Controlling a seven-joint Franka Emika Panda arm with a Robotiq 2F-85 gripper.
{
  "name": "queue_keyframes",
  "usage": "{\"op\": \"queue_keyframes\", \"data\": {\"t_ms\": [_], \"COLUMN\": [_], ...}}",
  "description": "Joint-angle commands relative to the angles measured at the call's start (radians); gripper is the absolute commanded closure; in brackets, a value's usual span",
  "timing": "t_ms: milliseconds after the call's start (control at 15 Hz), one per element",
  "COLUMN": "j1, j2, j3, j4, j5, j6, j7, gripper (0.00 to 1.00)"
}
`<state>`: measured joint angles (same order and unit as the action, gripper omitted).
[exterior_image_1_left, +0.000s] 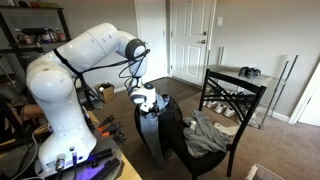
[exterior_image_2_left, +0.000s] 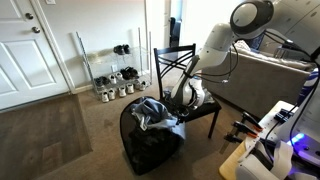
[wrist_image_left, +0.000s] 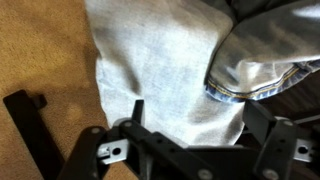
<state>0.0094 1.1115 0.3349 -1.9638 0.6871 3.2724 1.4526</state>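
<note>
Our gripper hovers over the grey cloth and jeans by the chair, jaws apart and empty. We judge nothing grasped yet, so any pick-up remains.

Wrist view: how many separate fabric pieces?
2. A light grey cloth fills the middle, and a denim piece lies over its upper right part. More may be hidden beneath them or out of frame.

Soft grey woven cloth, faded denim; matt brown carpet, matt black chair frame
</note>
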Motion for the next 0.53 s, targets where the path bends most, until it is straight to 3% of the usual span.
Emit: {"op": "queue_keyframes", "data": {"t_ms": [0, 467], "j1": [-0.048, -0.109], "j2": [-0.042, -0.022], "j3": [0.057, 0.079], "j4": [-0.106, -0.146], "j5": [0.038, 0.086], "j6": [0.089, 0.085], "j7": [0.022, 0.071], "gripper": [0.0, 0.0]}}
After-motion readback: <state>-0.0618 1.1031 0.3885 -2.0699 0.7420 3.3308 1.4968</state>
